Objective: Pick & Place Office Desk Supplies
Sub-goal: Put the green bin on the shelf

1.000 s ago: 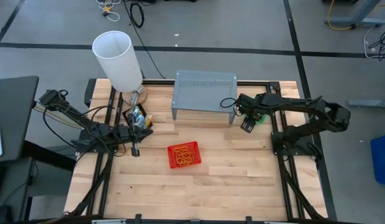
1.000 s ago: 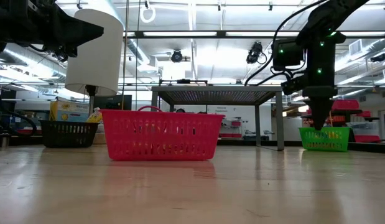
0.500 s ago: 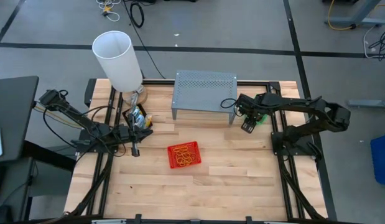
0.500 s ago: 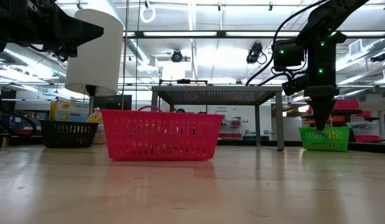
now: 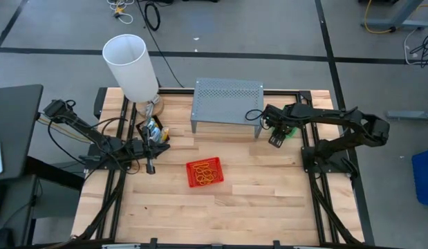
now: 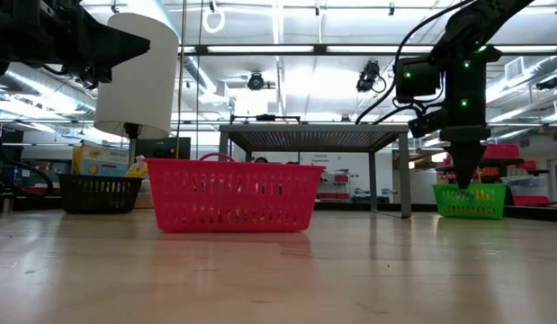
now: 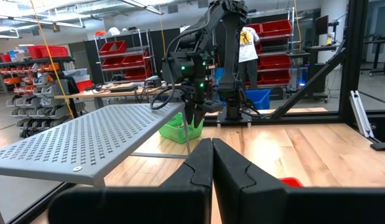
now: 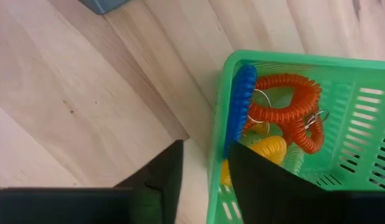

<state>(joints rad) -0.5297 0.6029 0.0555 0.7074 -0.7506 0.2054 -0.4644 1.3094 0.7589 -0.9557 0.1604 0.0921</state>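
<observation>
While left gripper (image 5: 151, 167) waits shut at nine o'clock, right gripper (image 8: 201, 163), jaws narrowly parted, straddles green tray (image 8: 292, 124) wall at two o'clock.

Red mesh tray (image 5: 204, 173); green mesh tray (image 8: 341, 124) with orange coil (image 8: 292, 112), blue coil (image 8: 241, 99), yellow coil (image 8: 267, 149); grey perforated stand (image 5: 227, 100); white lampshade (image 5: 131, 66).
</observation>
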